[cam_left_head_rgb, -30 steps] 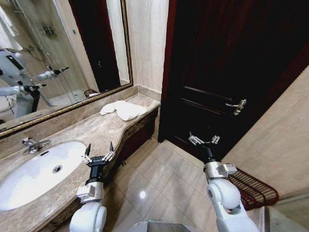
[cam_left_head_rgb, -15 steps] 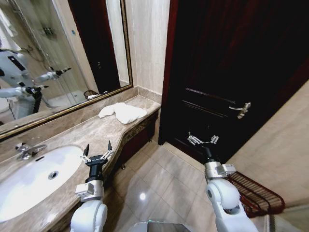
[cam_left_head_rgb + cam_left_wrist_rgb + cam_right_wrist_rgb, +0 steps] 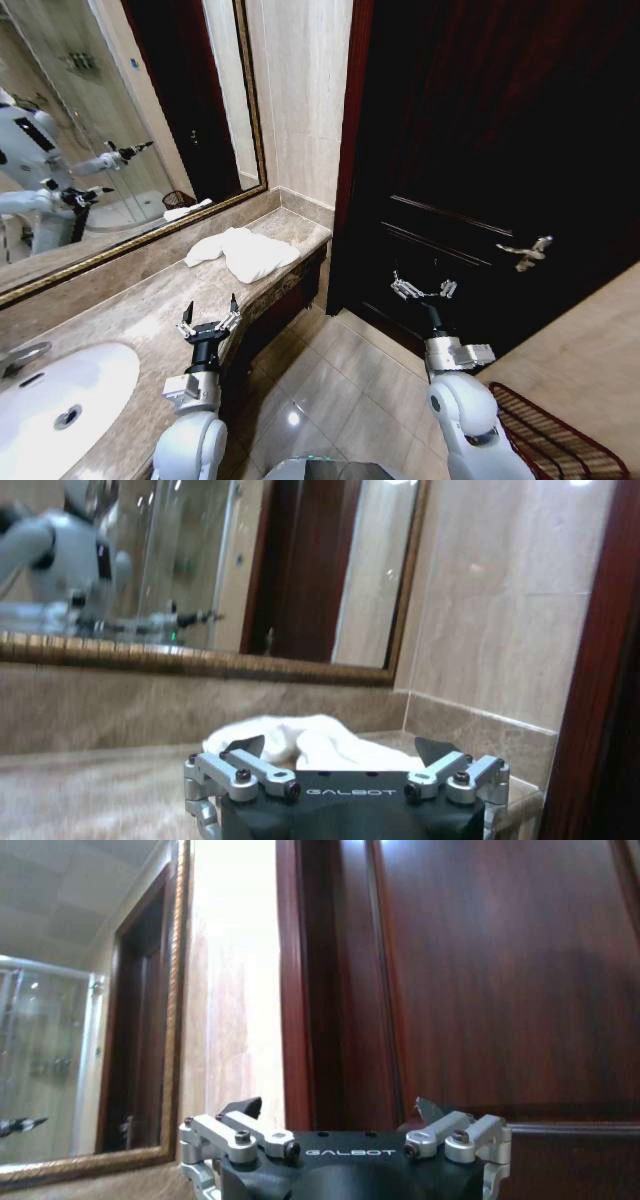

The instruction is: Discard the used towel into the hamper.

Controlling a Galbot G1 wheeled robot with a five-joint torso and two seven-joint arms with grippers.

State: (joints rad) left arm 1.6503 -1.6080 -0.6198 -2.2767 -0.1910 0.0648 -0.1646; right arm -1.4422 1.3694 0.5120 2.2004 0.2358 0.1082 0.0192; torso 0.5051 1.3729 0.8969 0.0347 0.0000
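Observation:
A crumpled white towel (image 3: 243, 252) lies on the marble counter (image 3: 150, 310) near its far end, below the mirror; it also shows ahead of my left gripper in the left wrist view as the towel (image 3: 310, 744). My left gripper (image 3: 209, 316) is open and empty over the counter's front edge, short of the towel. Over the floor in front of the dark door, my right gripper (image 3: 423, 289) is held up, open and empty. The hamper (image 3: 556, 437), dark red-brown bars, sits on the floor at the lower right, behind my right arm.
A white sink (image 3: 50, 400) is set in the counter at the lower left. A gold-framed mirror (image 3: 110, 130) backs the counter. The dark wooden door (image 3: 480, 170) with a lever handle (image 3: 527, 251) stands ahead. The tiled floor (image 3: 340, 390) lies between counter and door.
The whole view has shifted: the sink has slid toward the lower left and the towel sits nearer, so the camera has moved. Both grippers stay open in the same pose.

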